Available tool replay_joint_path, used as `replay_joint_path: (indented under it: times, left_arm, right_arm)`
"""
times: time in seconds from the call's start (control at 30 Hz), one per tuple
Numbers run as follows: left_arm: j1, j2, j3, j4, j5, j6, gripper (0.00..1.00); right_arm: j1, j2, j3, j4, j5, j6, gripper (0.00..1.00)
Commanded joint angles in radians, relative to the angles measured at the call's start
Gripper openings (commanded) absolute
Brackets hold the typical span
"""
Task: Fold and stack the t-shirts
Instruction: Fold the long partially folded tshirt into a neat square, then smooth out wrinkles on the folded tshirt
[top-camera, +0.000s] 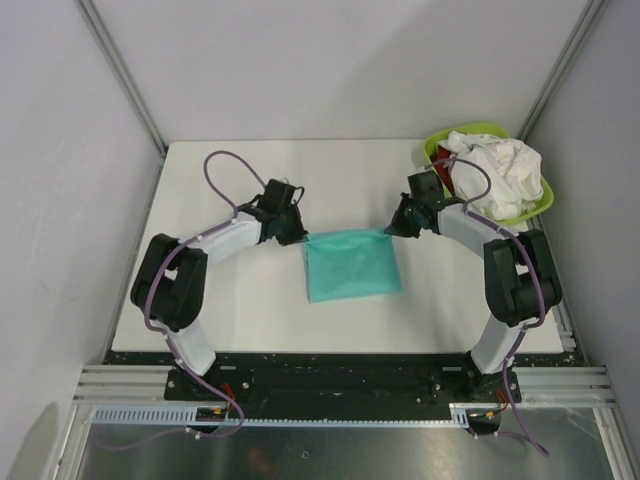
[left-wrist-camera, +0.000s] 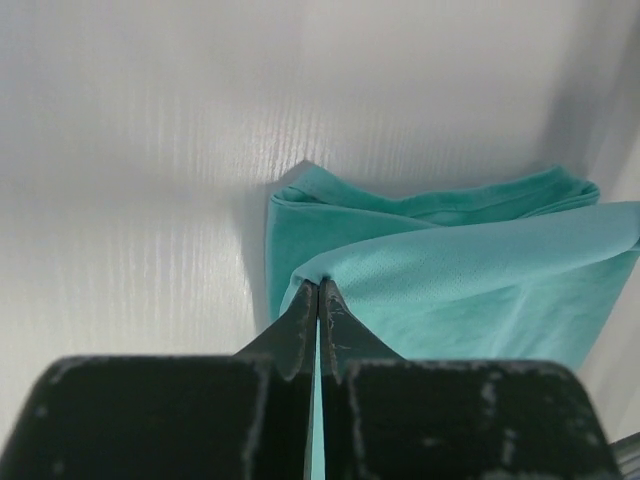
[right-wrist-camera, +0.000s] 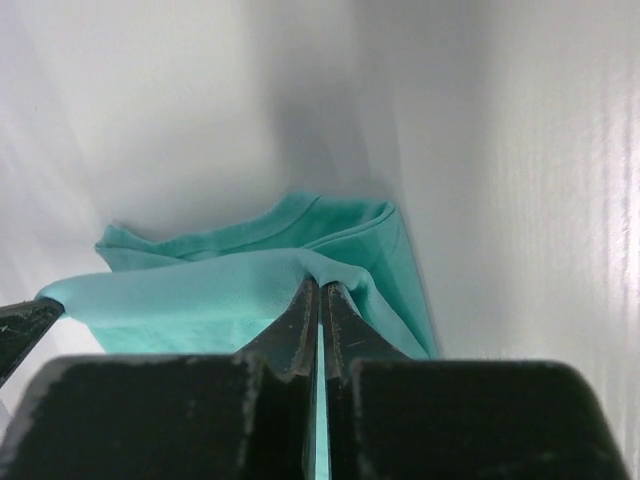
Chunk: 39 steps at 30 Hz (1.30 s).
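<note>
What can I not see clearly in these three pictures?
Top view: the number of shirts in the green basin; the white t-shirts cover what lies below.
Left wrist view: the near part of the teal t-shirt, behind the left tool.
Right wrist view: the same, behind the right tool.

Material and finish findings: cloth, grippers, table, basin, frame.
You will find the teal t-shirt (top-camera: 352, 265) to be soft matt cloth; close up, its raised layer shows a fine pin-hole knit. The left gripper (left-wrist-camera: 318, 287) and right gripper (right-wrist-camera: 318, 287) are black and matt, scuffed pale along the edges; whether plastic or metal cannot be told. Your table (top-camera: 230, 190) is white and smooth, with faint fine ribbing and a soft sheen in the wrist views. The basin (top-camera: 541, 206) is lime-green plastic, smooth and slightly glossy. The white t-shirts (top-camera: 500, 168) in it are crumpled matt cloth. The frame rails (top-camera: 340, 385) are bare metal, dull silver.
</note>
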Motion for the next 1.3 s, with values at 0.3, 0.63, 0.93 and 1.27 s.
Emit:
replay_joint_path:
  times: [0.3, 0.63, 0.93, 1.27]
  left_arm:
    - [0.077, 0.196, 0.241, 0.063, -0.007, 0.094, 0.50]
    - [0.052, 0.036, 0.152, 0.065, 0.027, 0.107, 0.29]
    - [-0.020, 0.103, 0.122, 0.066, 0.080, 0.057, 0.00]
    - [0.009, 0.257, 0.284, 0.048, 0.063, 0.098, 0.00]
  right_arm:
    - [-0.114, 0.182, 0.203, 0.053, -0.064, -0.099, 0.43]
    - [-0.034, 0.055, 0.249, -0.096, 0.038, -0.165, 0.22]
    - [0.020, 0.117, 0.248, -0.102, 0.022, -0.179, 0.15]
    - [-0.005, 0.207, 0.275, -0.075, -0.002, -0.208, 0.15]
